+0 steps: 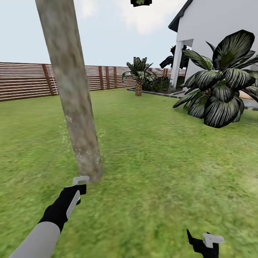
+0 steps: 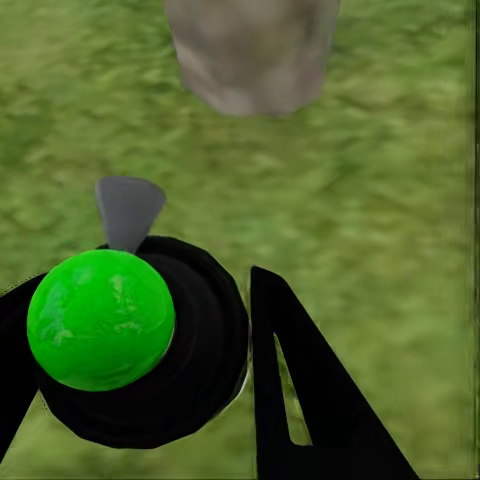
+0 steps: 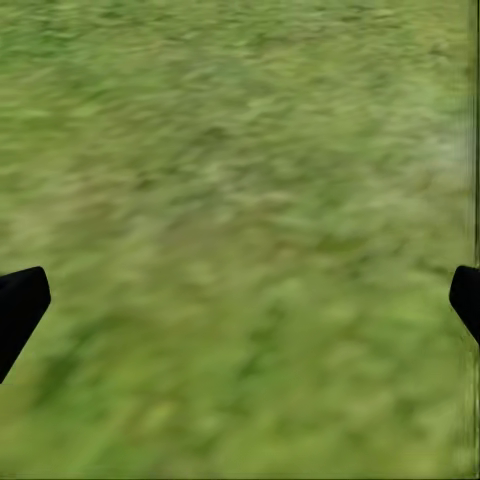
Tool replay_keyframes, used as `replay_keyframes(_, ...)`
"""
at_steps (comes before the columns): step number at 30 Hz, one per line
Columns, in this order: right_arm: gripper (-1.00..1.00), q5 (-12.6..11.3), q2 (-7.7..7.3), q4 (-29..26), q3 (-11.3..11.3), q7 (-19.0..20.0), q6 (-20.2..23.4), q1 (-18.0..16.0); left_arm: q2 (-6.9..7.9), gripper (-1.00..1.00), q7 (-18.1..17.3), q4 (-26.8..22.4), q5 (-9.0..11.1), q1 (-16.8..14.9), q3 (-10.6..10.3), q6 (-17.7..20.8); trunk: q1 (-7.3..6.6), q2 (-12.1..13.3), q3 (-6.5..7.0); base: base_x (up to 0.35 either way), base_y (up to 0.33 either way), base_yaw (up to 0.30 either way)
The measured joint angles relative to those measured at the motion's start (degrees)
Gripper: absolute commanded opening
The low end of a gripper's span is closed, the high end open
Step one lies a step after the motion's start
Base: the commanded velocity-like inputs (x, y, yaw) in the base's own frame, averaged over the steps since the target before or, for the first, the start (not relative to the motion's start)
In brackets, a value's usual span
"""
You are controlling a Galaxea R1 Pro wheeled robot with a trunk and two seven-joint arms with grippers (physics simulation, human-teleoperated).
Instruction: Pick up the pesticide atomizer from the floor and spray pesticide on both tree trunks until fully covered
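My left gripper (image 1: 79, 182) is shut on the pesticide atomizer (image 2: 140, 345), a black bottle with a round bright green top. It sits low, right in front of the base of a tree trunk (image 1: 71, 89), a thick mottled grey-brown column that leans slightly. In the left wrist view the trunk's foot (image 2: 252, 50) stands just beyond the atomizer. Fine white specks of pesticide (image 1: 77, 143) dot the lower trunk and the air around it. My right gripper (image 1: 208, 242) is open above bare grass, its dark fingers (image 3: 20, 305) spread to the edges of the right wrist view.
A broad-leaved striped plant (image 1: 218, 93) stands at the right by the white house (image 1: 222, 28). A brown slat fence (image 1: 25, 80) closes the back, with a small palm (image 1: 138, 77) before it. Green lawn (image 1: 154, 161) spreads all around.
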Motion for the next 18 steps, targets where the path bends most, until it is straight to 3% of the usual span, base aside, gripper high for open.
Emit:
replay_keyframes(4,1.00,0.02,0.00,0.00,0.00,0.00,0.03,0.00,0.00,-1.00,0.00,0.00,0.00,0.00,0.00,0.01,0.00,0.00,0.00,0.057,-0.269,0.120)
replay_keyframes(18,1.00,0.02,0.00,0.00,0.00,0.00,0.04,0.00,0.00,-1.00,0.00,0.00,0.09,0.00,0.00,0.02,0.00,0.00,0.00,0.143,-0.267,0.269)
